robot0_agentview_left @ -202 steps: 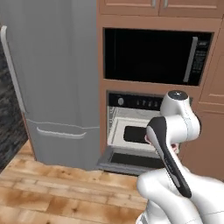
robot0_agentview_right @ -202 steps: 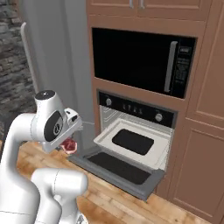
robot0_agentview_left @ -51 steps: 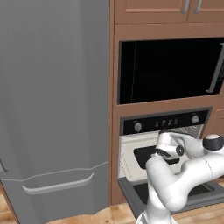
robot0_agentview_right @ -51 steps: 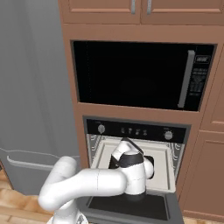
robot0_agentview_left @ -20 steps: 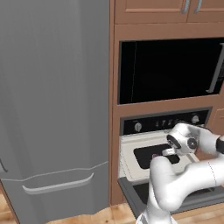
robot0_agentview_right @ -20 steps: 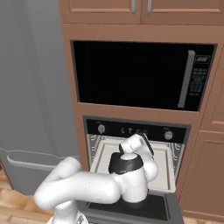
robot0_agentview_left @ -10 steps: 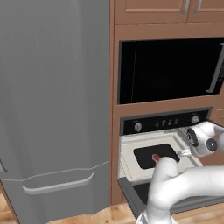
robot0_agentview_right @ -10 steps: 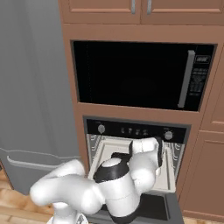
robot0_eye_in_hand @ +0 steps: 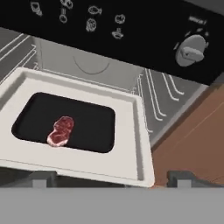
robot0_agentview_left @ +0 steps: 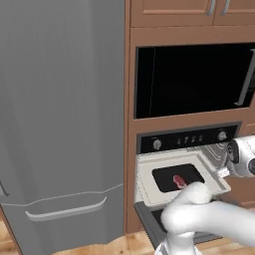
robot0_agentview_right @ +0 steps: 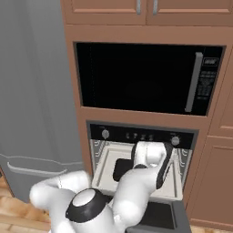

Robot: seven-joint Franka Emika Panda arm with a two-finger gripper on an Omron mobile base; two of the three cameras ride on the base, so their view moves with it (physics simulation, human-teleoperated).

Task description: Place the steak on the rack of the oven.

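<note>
The steak (robot0_eye_in_hand: 61,130) lies flat on the black centre panel of the rack (robot0_eye_in_hand: 131,140), left of the panel's middle. It shows as a small red slab (robot0_agentview_left: 178,181) in the left base view. The cream rack (robot0_agentview_left: 147,191) is pulled out of the open oven (robot0_agentview_left: 189,140) over the lowered door. My gripper (robot0_eye_in_hand: 113,178) hovers off the rack's near right corner, open, with nothing between its fingertips (robot0_eye_in_hand: 43,178). It is well clear of the steak. In the right base view my arm hides much of the rack (robot0_agentview_right: 102,170).
Above the oven sits a black-glass microwave (robot0_agentview_left: 194,79) with a vertical handle (robot0_agentview_right: 194,82). A grey fridge (robot0_agentview_left: 60,124) stands to the left. Brown cabinet fronts (robot0_agentview_right: 214,177) flank the oven on the right. The oven's right knob (robot0_eye_in_hand: 190,49) is on the control strip.
The base has driven up close to the oven. My hand has pulled back to the right, off the rack, and the steak now lies free on the black panel.
</note>
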